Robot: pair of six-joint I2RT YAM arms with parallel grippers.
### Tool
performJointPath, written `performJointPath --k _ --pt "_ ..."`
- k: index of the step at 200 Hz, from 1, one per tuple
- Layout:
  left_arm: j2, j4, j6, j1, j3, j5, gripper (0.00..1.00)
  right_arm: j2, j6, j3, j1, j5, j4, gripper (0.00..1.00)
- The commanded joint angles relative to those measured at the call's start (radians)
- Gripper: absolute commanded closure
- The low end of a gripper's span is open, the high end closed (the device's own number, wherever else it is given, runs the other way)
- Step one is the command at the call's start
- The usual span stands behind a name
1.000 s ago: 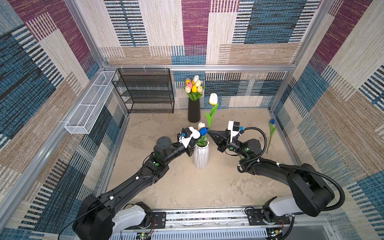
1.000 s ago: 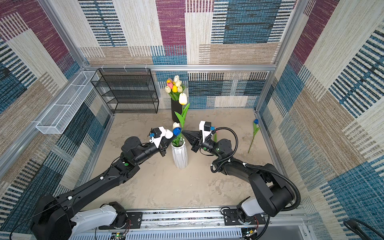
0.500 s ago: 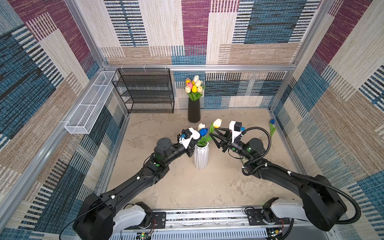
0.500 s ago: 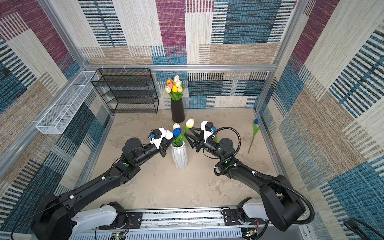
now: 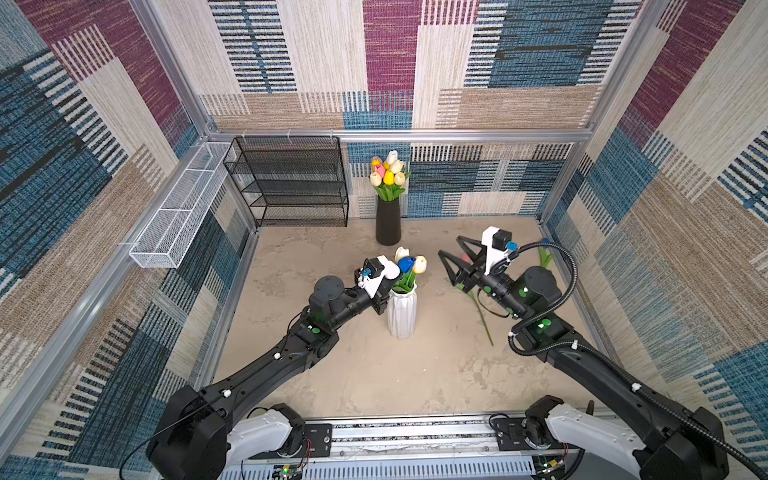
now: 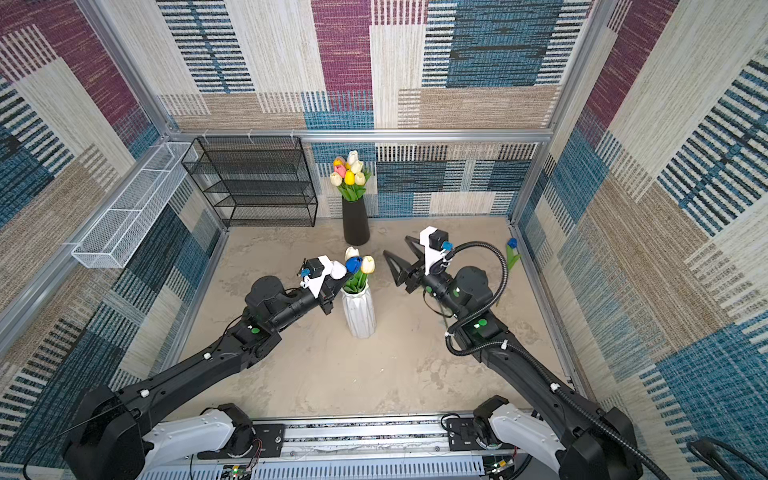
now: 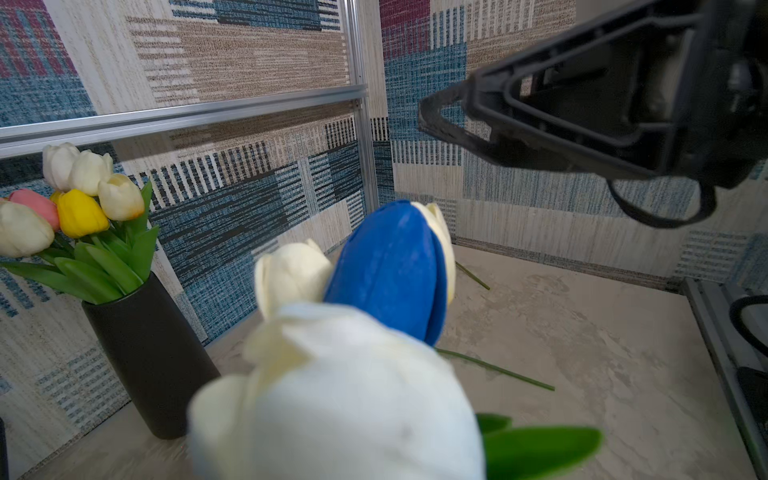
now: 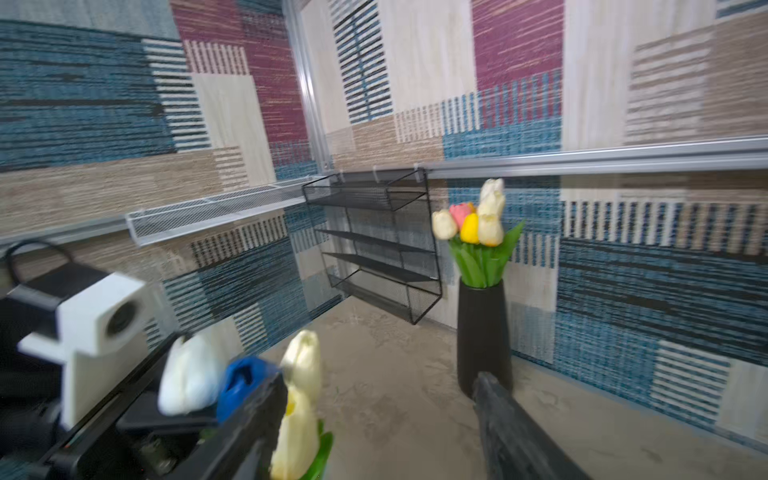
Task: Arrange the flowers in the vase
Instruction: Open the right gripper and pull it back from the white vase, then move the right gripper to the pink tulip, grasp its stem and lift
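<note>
In the middle of the tabletop (image 5: 374, 374) stands the white ribbed vase (image 5: 402, 316), upright, with four tulips in it. A blue tulip (image 5: 406, 263) sits in the centre with a cream tulip (image 5: 401, 252) behind it. A cream-and-yellow tulip (image 5: 420, 264) leans toward the right arm's side. A white tulip (image 5: 390, 271) sits on the left arm's side, its head right in front of that arm's wrist camera. Green leaves fill the vase's mouth.

The left gripper (image 6: 340, 286) reaches in at the mouth of the vase from the left, down among the stems. Its jaws are closed tight, but the camera mount and the blooms cover them, so I cannot tell whether a stem is pinched between them.

The right gripper (image 5: 451, 247) hangs above the tabletop to the right of the vase, clear of it. Its jaws are spread wide with nothing between them.

Below it a pink tulip (image 5: 482, 318) lies loose on the tabletop, its stem running toward the front. A second blue tulip (image 6: 512, 243) lies on the tabletop near the right-hand edge.

At the back wall a black vase (image 5: 388, 224) holds a bunch of tulips (image 5: 388, 176) in cream, yellow and pink. Left of it is a black wire rack (image 5: 291, 183), and a white mesh basket (image 5: 178, 208) hangs along the left wall.
</note>
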Motion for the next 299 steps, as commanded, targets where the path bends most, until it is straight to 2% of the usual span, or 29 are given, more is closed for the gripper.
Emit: performJointPath --k 1,24,43,69,101,147,162,178,190,202,230,253,285,299 --pt "-0.002 0.034 0.023 0.000 -0.005 -0.009 0.91 0.137 0.084 0.119 -0.129 0.067 -0.379 0.30" --pt "-0.005 0.034 0.023 0.000 -0.013 -0.004 0.91 0.416 0.049 0.306 -0.216 0.155 -0.758 0.44" --pt "-0.010 0.034 0.023 0.001 -0.019 -0.008 0.91 0.576 0.009 0.350 -0.220 0.242 -0.910 0.52" --pt "-0.012 0.034 0.023 0.000 -0.021 -0.010 0.91 0.657 0.004 0.306 -0.221 0.255 -0.923 0.53" --pt "-0.008 0.034 0.026 0.000 -0.016 -0.005 0.91 0.675 -0.002 0.267 -0.221 0.279 -0.898 0.56" --pt "-0.002 0.034 0.027 0.000 -0.013 -0.008 0.90 0.747 -0.021 0.243 -0.220 0.244 -0.865 0.65" --pt "0.000 0.034 0.025 0.002 -0.011 -0.009 0.90 0.772 -0.024 0.247 -0.219 0.249 -0.857 0.72" --pt "-0.002 0.033 0.026 0.000 -0.007 -0.006 0.90 0.785 -0.023 0.254 -0.219 0.246 -0.852 0.88" --pt "-0.006 0.034 0.025 0.000 -0.008 -0.007 0.90 0.768 -0.022 0.250 -0.218 0.237 -0.834 0.96" --pt "-0.008 0.032 0.026 0.000 -0.004 -0.012 0.90 0.738 -0.020 0.250 -0.218 0.227 -0.817 1.00" --pt "-0.006 0.028 0.026 0.000 0.001 -0.010 0.90 0.603 -0.022 0.262 -0.218 0.151 -0.749 1.00" --pt "-0.012 0.028 0.018 0.001 0.006 -0.021 0.90 0.424 0.002 0.259 -0.218 0.044 -0.631 1.00" --pt "-0.021 0.017 0.003 0.000 0.017 -0.027 0.90 0.155 0.081 0.160 -0.219 -0.234 -0.278 1.00" --pt "-0.023 0.010 0.002 0.000 0.023 -0.028 0.90 0.052 0.143 0.061 -0.212 -0.358 -0.004 1.00"
